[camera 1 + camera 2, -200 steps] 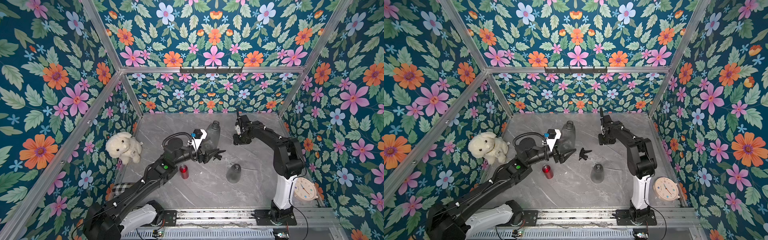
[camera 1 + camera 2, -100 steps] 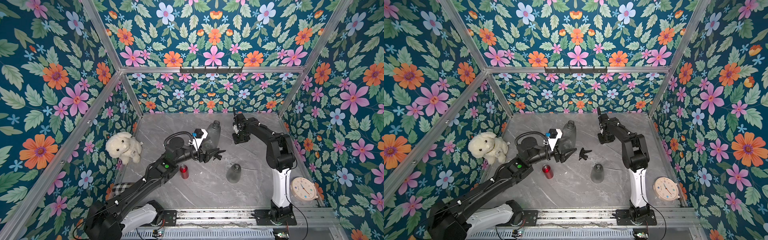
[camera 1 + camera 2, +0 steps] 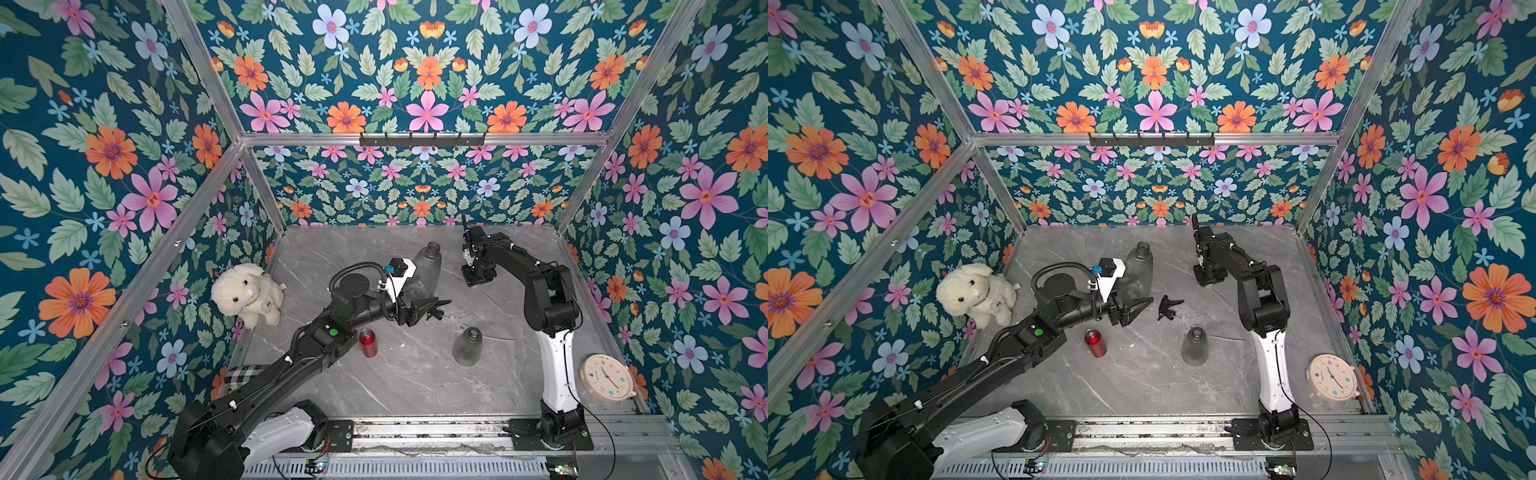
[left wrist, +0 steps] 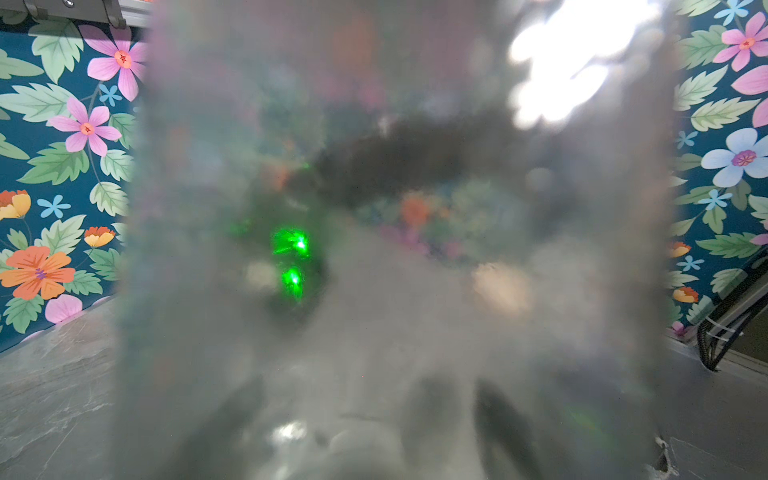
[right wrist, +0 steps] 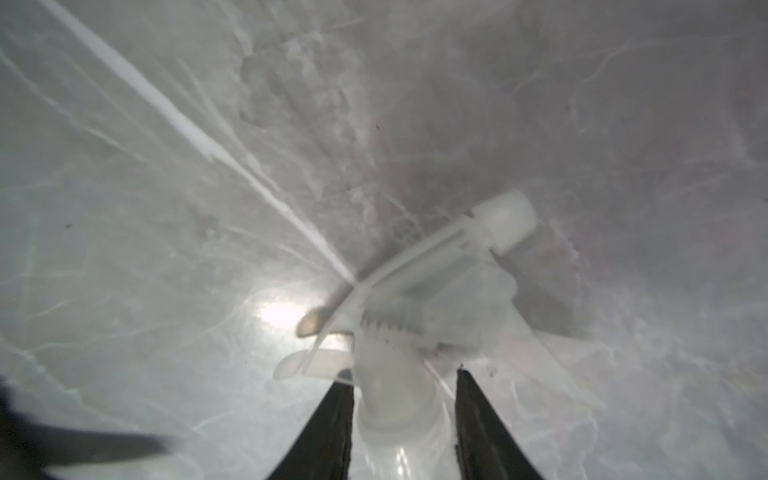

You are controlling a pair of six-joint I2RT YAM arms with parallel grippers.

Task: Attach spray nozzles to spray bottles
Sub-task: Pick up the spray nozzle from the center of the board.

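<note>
My left gripper point(image 3: 422, 309) is shut on the base of a smoky-grey spray bottle point(image 3: 428, 270) at the back middle. That bottle point(image 4: 395, 249) fills the left wrist view. A black spray nozzle point(image 3: 1169, 306) lies just right of the left fingertips. A second grey bottle point(image 3: 468, 347) and a small red bottle point(image 3: 368, 343) stand nearer the front. My right gripper point(image 3: 478, 276) points down at the back right. In the right wrist view it point(image 5: 403, 378) is closing on the collar of a whitish nozzle point(image 5: 428, 299) lying on the table, dip tube trailing away.
A plush toy point(image 3: 247, 293) sits by the left wall, with a checked cloth point(image 3: 241, 374) in front of it. A round clock point(image 3: 606, 378) lies at the front right. Another faint whitish nozzle point(image 3: 1190, 319) lies behind the standing grey bottle. Floral walls enclose three sides.
The right arm has swung a little left and lowered its gripper, and its jaws have narrowed onto the whitish nozzle. The left arm and its bottle have not moved.
</note>
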